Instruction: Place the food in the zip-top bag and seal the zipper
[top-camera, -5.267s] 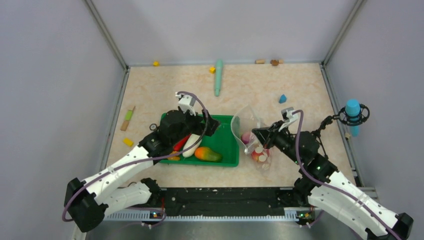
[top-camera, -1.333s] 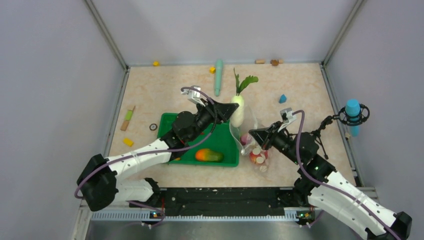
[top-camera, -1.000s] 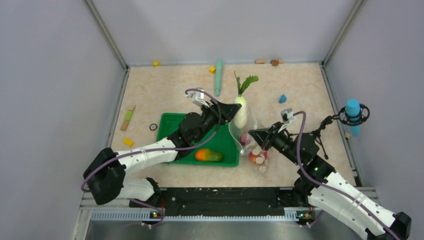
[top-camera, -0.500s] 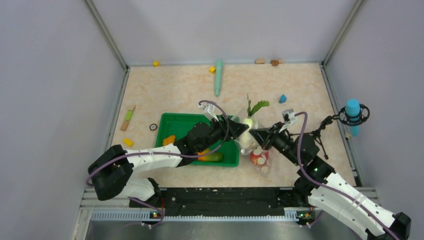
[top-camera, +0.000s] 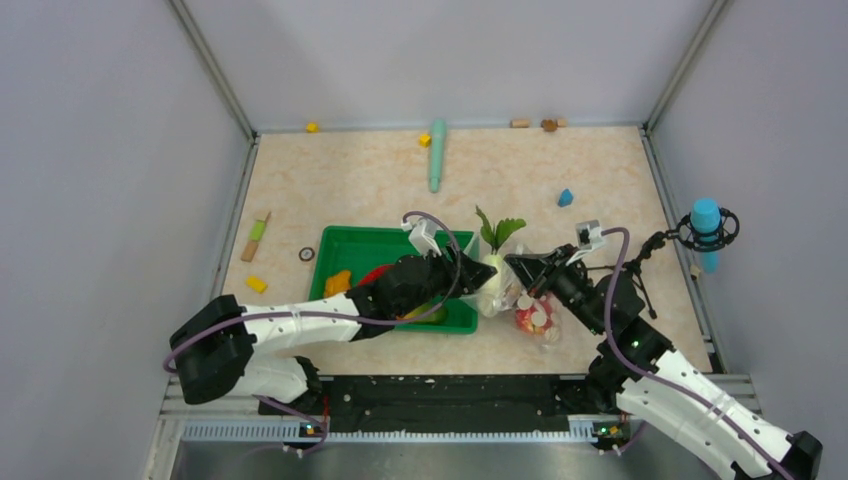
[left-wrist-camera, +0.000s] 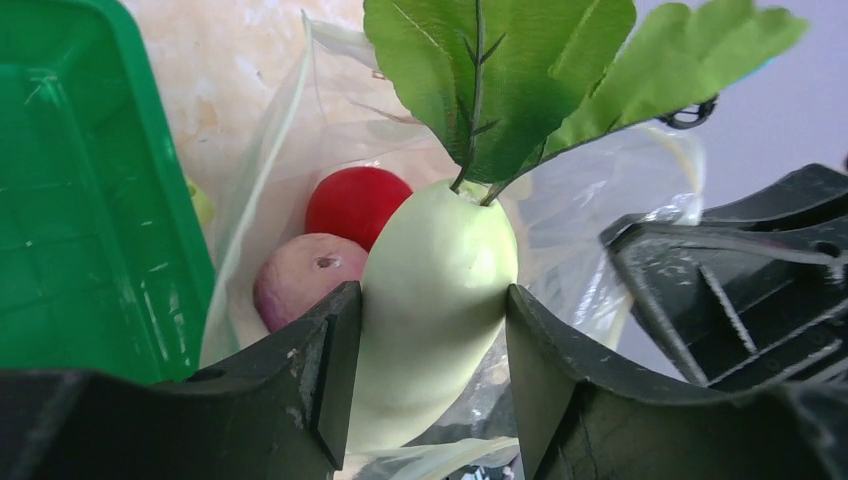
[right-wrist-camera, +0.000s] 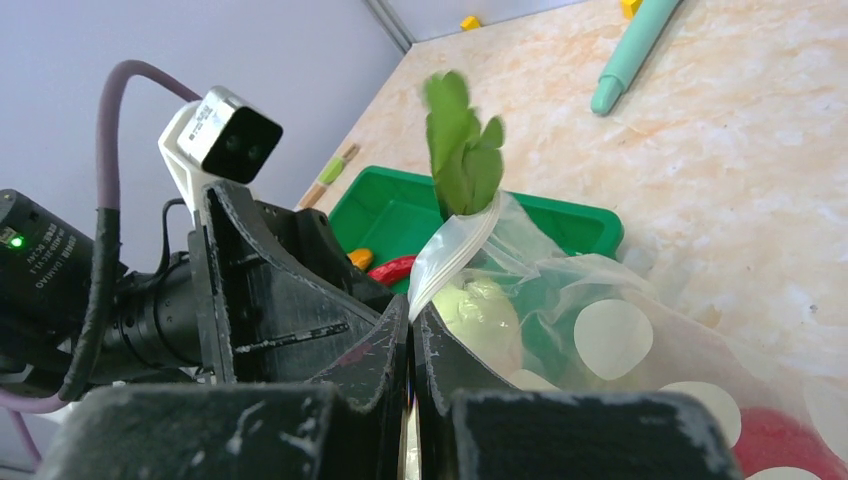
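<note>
My left gripper (top-camera: 482, 276) is shut on the white radish (top-camera: 496, 283), root end down in the mouth of the dotted zip-top bag (top-camera: 535, 315). Its green leaves (top-camera: 498, 231) stick up above the bag. In the left wrist view the fingers clamp the radish (left-wrist-camera: 440, 280), with a red tomato (left-wrist-camera: 355, 200) and the purple onion (left-wrist-camera: 298, 290) inside the bag below it. My right gripper (top-camera: 522, 268) is shut on the bag's mouth edge (right-wrist-camera: 455, 250) and holds it up and open. The red chili (top-camera: 375, 272) and the orange bunch (top-camera: 338, 282) lie in the green tray (top-camera: 345, 238). The mango is mostly hidden under my left arm.
The teal stick (top-camera: 437, 155) lies at the back centre beside a yellow block (top-camera: 424, 140). A blue block (top-camera: 565, 197) is at the back right, and wooden blocks (top-camera: 520, 123) are by the back wall. Small blocks (top-camera: 258, 235) lie left of the tray. A blue microphone (top-camera: 706, 228) stands by the right wall.
My left gripper lifted the radish out of the tray, carried it right and lowered it into the bag's mouth. My right gripper kept hold of the bag edge.
</note>
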